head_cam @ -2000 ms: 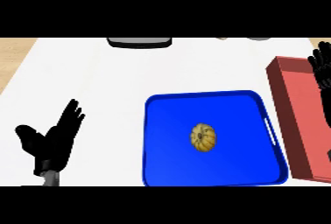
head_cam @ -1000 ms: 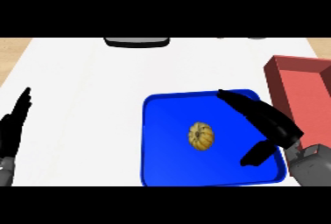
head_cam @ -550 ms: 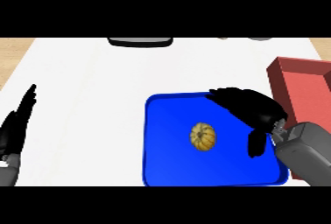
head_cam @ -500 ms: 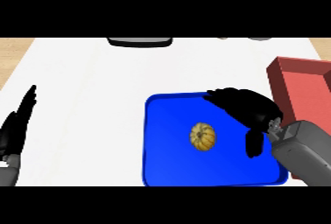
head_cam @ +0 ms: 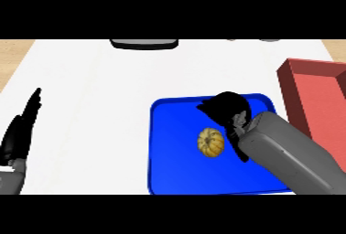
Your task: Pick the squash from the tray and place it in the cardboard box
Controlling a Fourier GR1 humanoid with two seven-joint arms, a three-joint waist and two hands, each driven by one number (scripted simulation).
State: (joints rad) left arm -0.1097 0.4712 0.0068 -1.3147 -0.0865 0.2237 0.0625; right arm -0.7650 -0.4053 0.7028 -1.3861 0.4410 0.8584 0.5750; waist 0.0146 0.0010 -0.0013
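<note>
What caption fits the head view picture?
Right hand hovers by the ridged yellow squash on the blue rectangular tray, beside the red box.

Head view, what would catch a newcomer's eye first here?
The bright blue tray at lower centre stands out, with the yellow squash lying in its middle. Right beside the squash, the right robot hand hangs over the tray, fingers curled, not yet round it. A red box sits along the right edge; the left robot hand rests open at the far left.

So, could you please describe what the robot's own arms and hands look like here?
Both hands are plain black with slender fingers: the left hand at the view's left edge, the right hand over the blue tray. The right forearm is a smooth, rounded grey casing. No cables or markings show.
</note>
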